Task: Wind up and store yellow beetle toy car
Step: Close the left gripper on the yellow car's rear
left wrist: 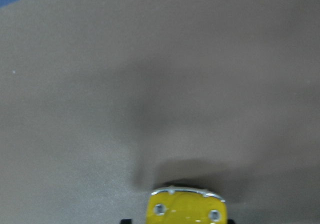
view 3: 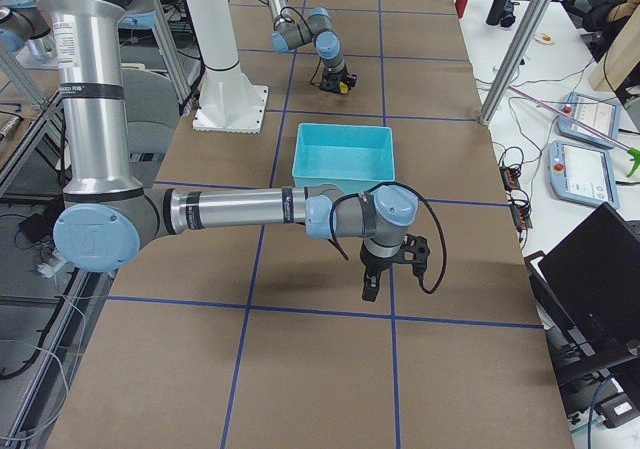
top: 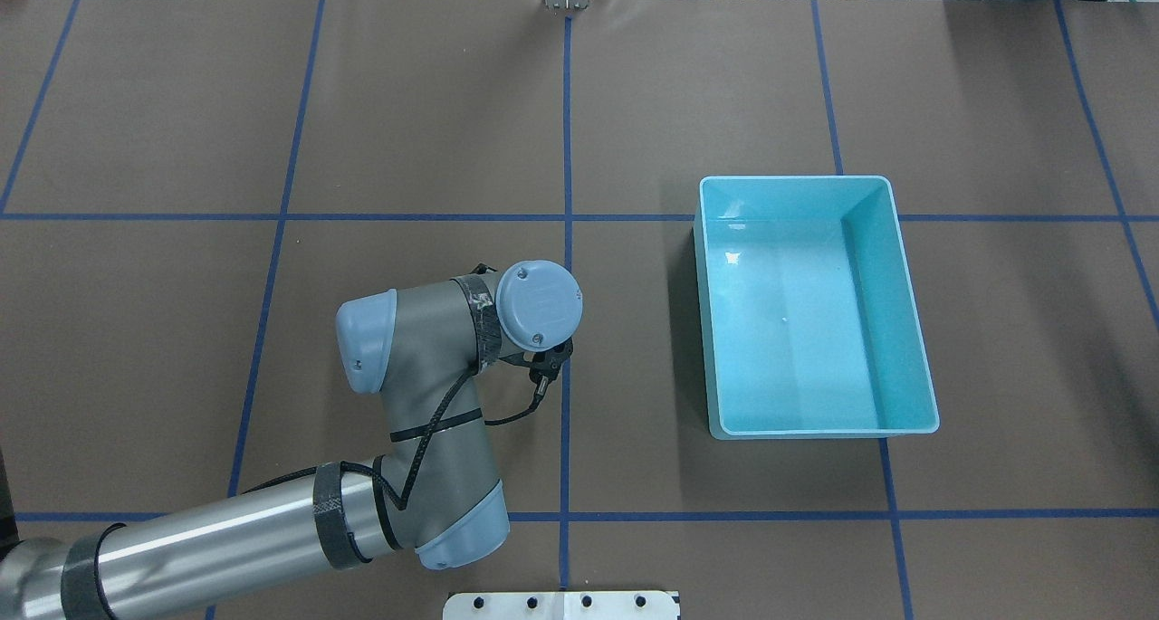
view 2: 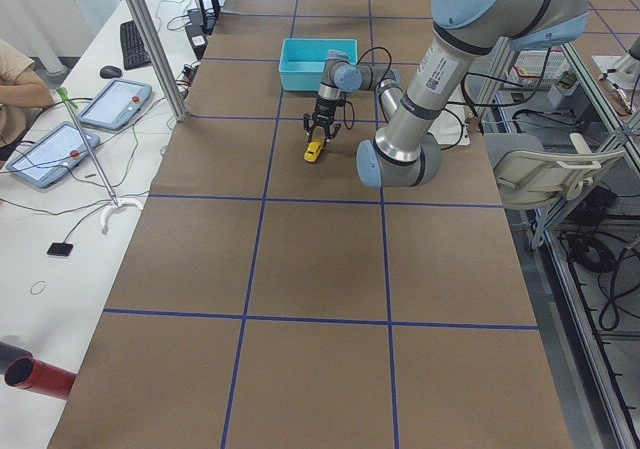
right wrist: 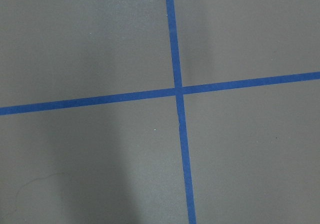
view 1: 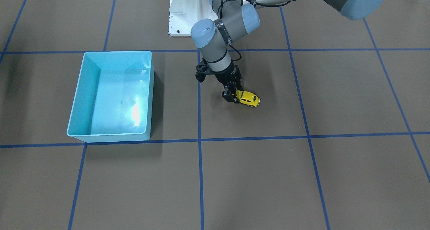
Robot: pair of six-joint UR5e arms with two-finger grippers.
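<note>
Closest to the lens, at the bottom edge of the left wrist view, the yellow beetle toy car [left wrist: 186, 210] shows 1 end: 2 round lamps below a chrome bumper strip, facing away from the camera. The left hand [view 1: 234, 97] comes down at a slant on the car's other end. Its 2 dark fingers are still closing on either side of the car, which lies level and low on the bench [view 1: 268, 176].

In the front-facing view the car's long axis runs nearly along the bench's length, tilted a little toward the operators' side. The free, lamp-bearing end points to the robot's left, away from the turquoise bin [view 1: 117, 52]. The bin stands in the neighbouring square of blue tape lines [right wrist: 177, 92], on the robot's right, well apart from the car.

From overhead, the left arm [top: 435, 376] hides both hand and car under its wrist.

The right hand [view 3: 370, 289] appears in the exterior right view, hanging fingers-down over bare bench on the near side of the bin. I cannot tell how far open it is. Its wrist camera shows just a crossing of 2 tape lines.
</note>
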